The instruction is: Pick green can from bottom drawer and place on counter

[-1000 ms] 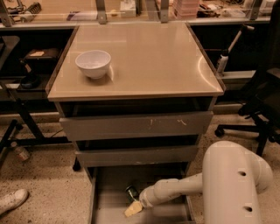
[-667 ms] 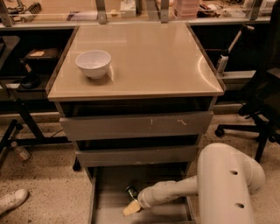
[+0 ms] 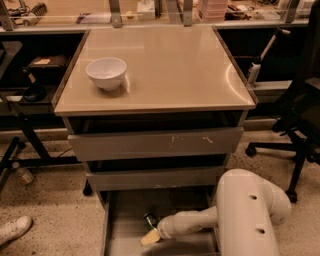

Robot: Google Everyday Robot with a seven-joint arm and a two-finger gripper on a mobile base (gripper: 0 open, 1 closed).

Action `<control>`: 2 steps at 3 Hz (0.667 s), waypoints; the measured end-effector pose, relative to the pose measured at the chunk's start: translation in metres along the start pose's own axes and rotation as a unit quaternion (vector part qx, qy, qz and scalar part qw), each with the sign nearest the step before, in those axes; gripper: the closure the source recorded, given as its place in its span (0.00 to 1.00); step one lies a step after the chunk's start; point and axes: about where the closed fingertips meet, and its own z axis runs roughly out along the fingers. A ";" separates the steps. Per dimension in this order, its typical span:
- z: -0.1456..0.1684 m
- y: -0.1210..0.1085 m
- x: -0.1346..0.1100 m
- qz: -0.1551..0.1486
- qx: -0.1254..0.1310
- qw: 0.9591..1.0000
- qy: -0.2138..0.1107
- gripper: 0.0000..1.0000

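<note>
The bottom drawer is pulled open at the foot of the grey cabinet. The green can, small and dark with a silver rim, sits inside it near the middle. My gripper reaches in from the right, low in the drawer, right at the can's near side. My white arm fills the lower right. The beige counter tops the cabinet.
A white bowl stands on the counter's left side. Two shallower drawers hang slightly open above the bottom one. An office chair stands at right, a shoe at lower left, a cluttered bench behind.
My arm's bulky elbow has shifted a little to the left. The gripper has stayed beside the can, which has not moved.
</note>
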 end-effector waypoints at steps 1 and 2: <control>0.014 -0.012 0.002 0.012 0.005 1.000 -0.003 0.00; 0.027 -0.020 0.001 0.025 0.004 1.000 -0.005 0.00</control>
